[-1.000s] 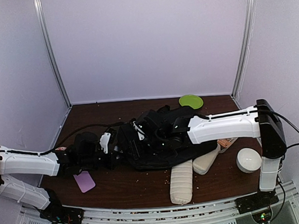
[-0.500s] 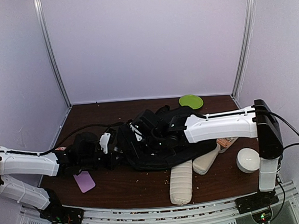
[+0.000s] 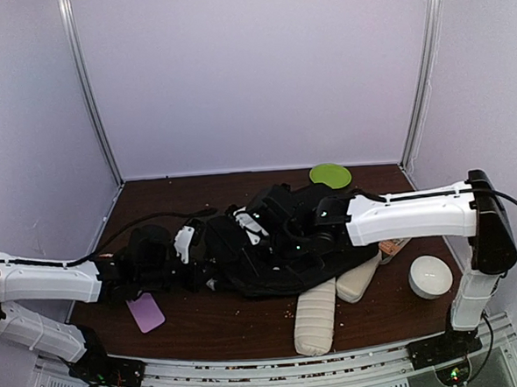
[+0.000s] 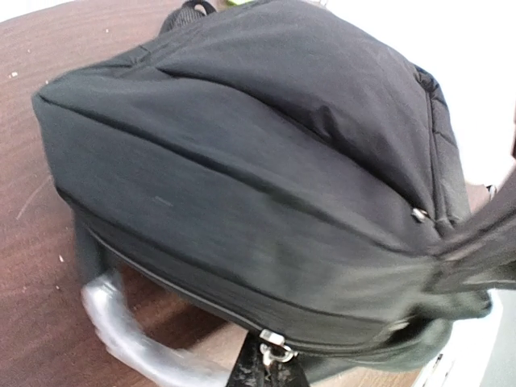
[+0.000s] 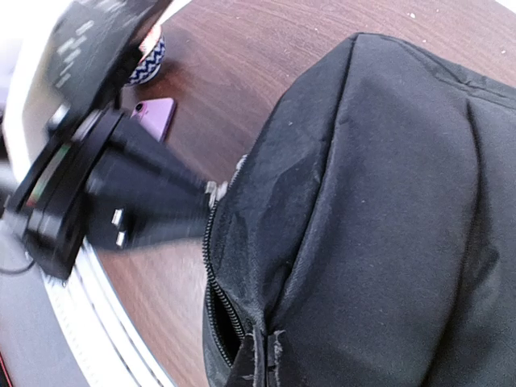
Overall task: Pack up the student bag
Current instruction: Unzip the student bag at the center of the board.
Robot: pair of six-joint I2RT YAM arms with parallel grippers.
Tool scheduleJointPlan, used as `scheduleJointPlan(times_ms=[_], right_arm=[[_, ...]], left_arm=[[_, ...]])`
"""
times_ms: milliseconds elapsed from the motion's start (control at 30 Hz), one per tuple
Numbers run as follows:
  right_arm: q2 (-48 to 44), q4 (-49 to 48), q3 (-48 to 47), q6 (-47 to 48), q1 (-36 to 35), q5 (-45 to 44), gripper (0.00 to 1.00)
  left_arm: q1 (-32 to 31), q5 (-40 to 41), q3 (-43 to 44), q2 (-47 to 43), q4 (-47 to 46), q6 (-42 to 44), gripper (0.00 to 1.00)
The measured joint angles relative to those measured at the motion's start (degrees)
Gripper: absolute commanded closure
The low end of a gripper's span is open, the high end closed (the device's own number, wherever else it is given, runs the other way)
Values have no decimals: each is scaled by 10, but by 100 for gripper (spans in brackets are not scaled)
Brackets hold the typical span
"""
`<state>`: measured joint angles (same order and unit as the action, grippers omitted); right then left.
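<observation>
The student bag (image 3: 284, 249), black and soft, lies mid-table and fills the left wrist view (image 4: 266, 153). My left gripper (image 3: 207, 265) is at the bag's left end. In the left wrist view it (image 4: 270, 364) is shut on the silver zipper pull (image 4: 280, 347). My right gripper (image 3: 259, 231) reaches in from the right over the bag's top. The right wrist view shows it (image 5: 266, 356) shut on a fold of bag fabric (image 5: 322, 242) beside the partly open zipper (image 5: 219, 290). The left gripper (image 5: 161, 211) shows there too, at the zipper's far end.
A green plate (image 3: 330, 175) sits at the back. Two beige pouches (image 3: 315, 315) (image 3: 358, 278) lie in front of the bag, and a white bowl (image 3: 430, 276) to its right. A purple phone (image 3: 145, 313) lies near the left arm. A patterned item (image 5: 153, 56) sits by the phone.
The right gripper has shut on the bag's fabric. The right arm has swung a little to the right, drawing the bag with it. The left gripper has stayed on the zipper pull.
</observation>
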<state>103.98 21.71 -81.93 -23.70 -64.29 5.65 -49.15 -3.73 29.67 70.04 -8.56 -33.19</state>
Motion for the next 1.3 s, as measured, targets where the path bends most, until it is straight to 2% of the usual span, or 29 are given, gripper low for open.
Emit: scheduleJointPlan(times_ms=[233, 500, 767, 1000, 1300], right_arm=[[-92, -4, 88, 40, -3, -1, 100], [-152, -12, 160, 74, -4, -4, 100], [-221, -28, 223, 96, -5, -16, 100], [-249, -38, 264, 116, -6, -17, 100], [-279, -39, 289, 148, -6, -3, 100]], left_arm=[[1, 11, 19, 13, 16, 5, 100], [18, 14, 64, 73, 56, 17, 100], [48, -7, 77, 95, 56, 25, 100], [68, -29, 84, 125, 54, 33, 100], [93, -54, 125, 209, 39, 33, 100]])
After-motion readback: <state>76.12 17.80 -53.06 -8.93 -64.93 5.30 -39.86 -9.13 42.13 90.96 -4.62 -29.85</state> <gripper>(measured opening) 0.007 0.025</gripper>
